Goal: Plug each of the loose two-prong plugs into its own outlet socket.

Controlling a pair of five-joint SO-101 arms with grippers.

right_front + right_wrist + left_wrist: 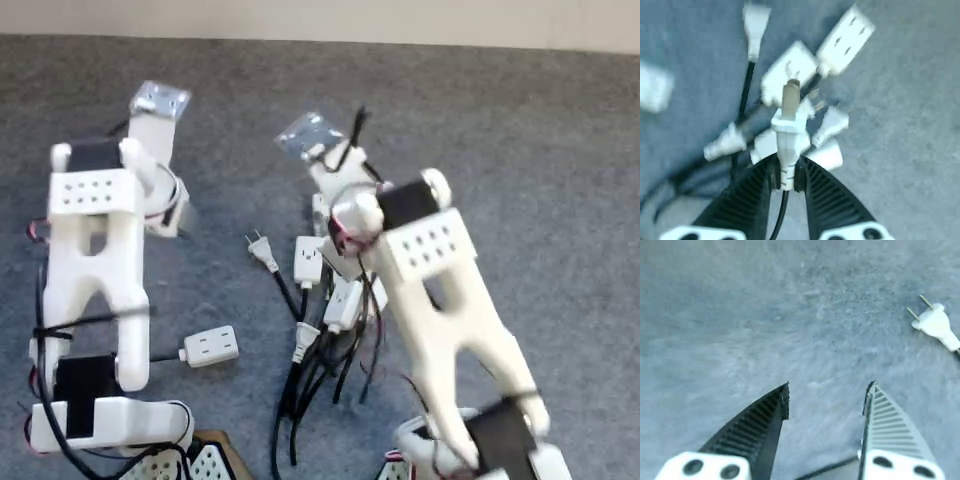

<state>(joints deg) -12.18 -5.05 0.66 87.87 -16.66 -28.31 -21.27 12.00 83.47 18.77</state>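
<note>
My right gripper is shut on a white two-prong plug, held over a heap of cords. Its prongs point toward a white outlet block just beyond. A second outlet block and other loose plugs lie around it. In the high view the same heap holds outlet blocks, and the right gripper hangs above them. My left gripper is open over bare carpet with nothing between its fingers. A loose white plug lies off to its side, prongs up.
A separate white outlet block on a black cord lies beside the left arm's base. Black cords run from the heap toward the near edge. Grey carpet covers the whole surface, with open room at the far right.
</note>
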